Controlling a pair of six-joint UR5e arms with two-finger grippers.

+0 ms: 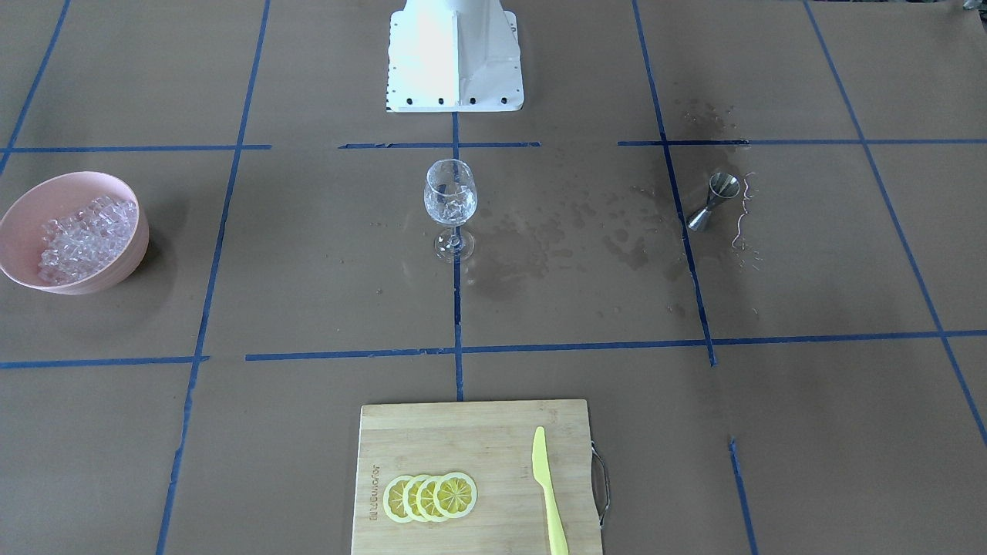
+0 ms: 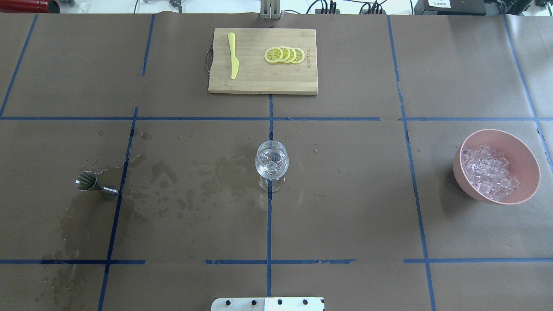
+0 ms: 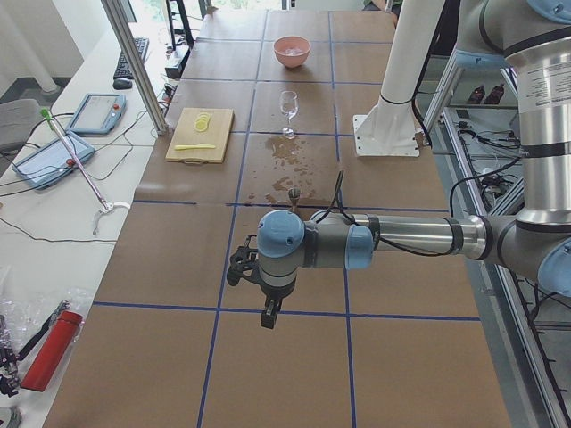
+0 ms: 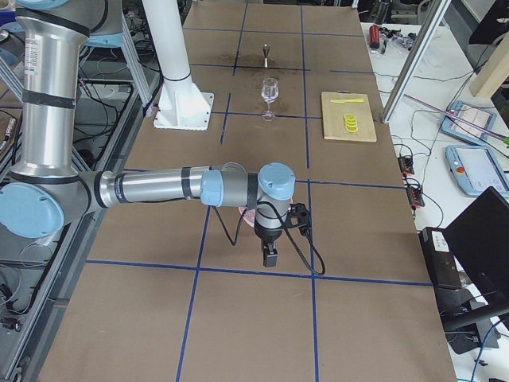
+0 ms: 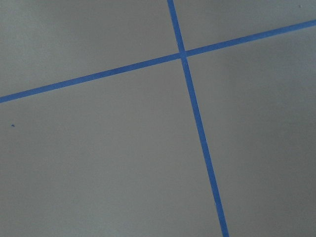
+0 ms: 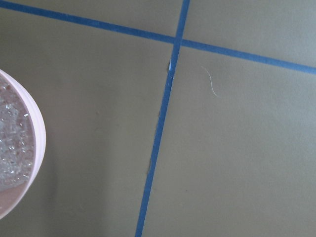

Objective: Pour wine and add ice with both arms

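The ice (image 2: 488,172) fills a pink bowl (image 2: 527,160) on the table's right side; the bowl's rim also shows in the right wrist view (image 6: 38,143). A clear wine glass (image 2: 271,162) stands at the table's centre with clear glinting contents. A steel jigger (image 2: 96,185) stands on the left side. My left gripper (image 3: 268,319) hangs over bare table, beyond the jigger toward the table's left end. My right gripper (image 4: 270,258) hangs just beyond the bowl toward the right end. Both show only in the side views, so I cannot tell whether they are open or shut.
A bamboo cutting board (image 2: 259,82) at the far edge carries lemon slices (image 2: 285,55) and a yellow knife (image 2: 233,56). Wet stains (image 2: 194,185) spread between the jigger and the glass. The white robot base (image 1: 455,69) stands on the near side of the glass.
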